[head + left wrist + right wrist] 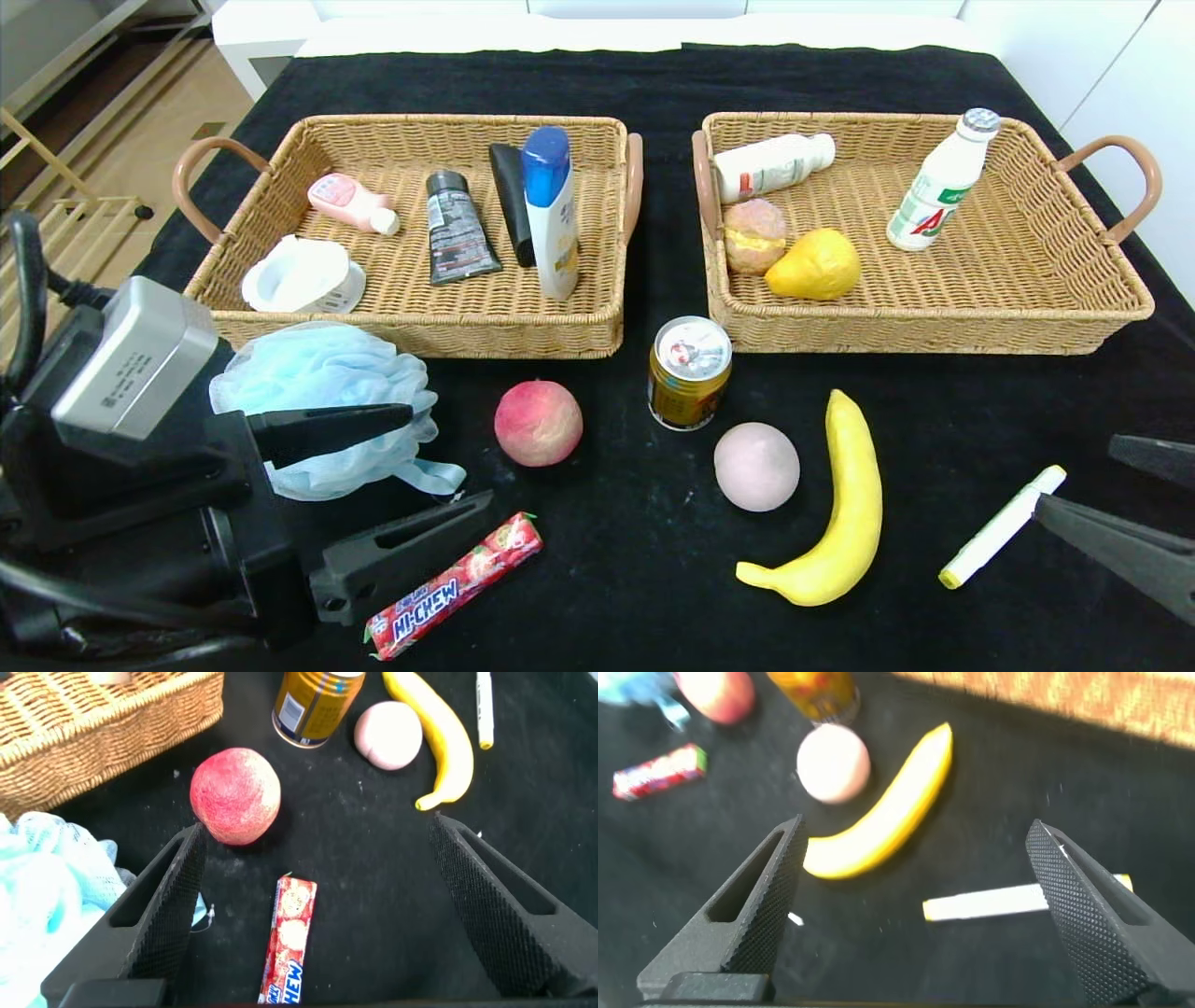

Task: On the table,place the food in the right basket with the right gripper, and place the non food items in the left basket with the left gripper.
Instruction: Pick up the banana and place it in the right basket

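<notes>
The table (616, 84) carries a matte black cloth; two rectangular woven wicker baskets with looped brown handles stand side by side at its far half. The left basket (280, 313) holds a blue-capped white bottle (551, 210), a dark grey tube (456, 229), a black tube (512, 201), a white tape dispenser (303, 277) and a small pink bottle (350, 203). The right basket (1055, 299) holds two white drink bottles, one upright (941, 182) and one lying (773, 165), a yellow pear (815, 266) and a round pastry (754, 235).

In front of the baskets lie loose items: a pale blue mesh bath sponge (317, 373), frilled, just beside the left basket's near wall; a smooth curved banana (845, 513); a red Hi-Chew candy stick (457, 583); a red-pink peach (539, 422); a gold drink can (689, 373), upright; a pale pink ball-shaped fruit (756, 465); a white marker pen (1001, 527) with a yellow end.

The left gripper (411, 476) hangs over the near left area, jaws spread wide and empty, one finger crossing the sponge, the candy stick between the fingers in the left wrist view; the right gripper (1144, 504) sits at the near right edge, jaws likewise apart and empty, next to the marker pen.
</notes>
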Tool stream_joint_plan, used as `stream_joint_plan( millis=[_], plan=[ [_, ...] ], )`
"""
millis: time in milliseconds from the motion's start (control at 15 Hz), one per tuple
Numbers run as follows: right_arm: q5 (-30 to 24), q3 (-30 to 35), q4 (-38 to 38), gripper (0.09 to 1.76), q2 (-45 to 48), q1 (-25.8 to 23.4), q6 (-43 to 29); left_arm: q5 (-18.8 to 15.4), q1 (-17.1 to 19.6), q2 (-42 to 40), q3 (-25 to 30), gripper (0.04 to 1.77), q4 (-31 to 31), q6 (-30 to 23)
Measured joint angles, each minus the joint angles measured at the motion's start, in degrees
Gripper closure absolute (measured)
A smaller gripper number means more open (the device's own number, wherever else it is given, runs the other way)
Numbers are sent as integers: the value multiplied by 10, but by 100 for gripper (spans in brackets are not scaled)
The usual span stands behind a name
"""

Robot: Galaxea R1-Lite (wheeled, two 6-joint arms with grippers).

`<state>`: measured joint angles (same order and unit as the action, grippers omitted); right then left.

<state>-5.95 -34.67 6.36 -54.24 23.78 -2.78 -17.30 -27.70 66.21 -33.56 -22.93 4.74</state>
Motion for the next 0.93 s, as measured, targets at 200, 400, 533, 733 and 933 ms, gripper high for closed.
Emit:
stream_joint_plan(
  millis=[200,400,533,733,933],
  plan=[
    [30,-51,-83,14,-13,-1,-8,0,0,-13,3,9,2,0],
    [64,-129,-185,14,-54,19,-64,2,1,-19,3,9,3,-2],
    [87,-186,-245,14,-93,45,-122,3,1,-19,2,9,3,-3],
    [138,-262,-301,14,-159,83,-184,4,2,-19,-1,9,3,-4],
    [206,-320,-353,14,-220,118,-212,5,2,-20,-1,9,4,-4]
  ],
)
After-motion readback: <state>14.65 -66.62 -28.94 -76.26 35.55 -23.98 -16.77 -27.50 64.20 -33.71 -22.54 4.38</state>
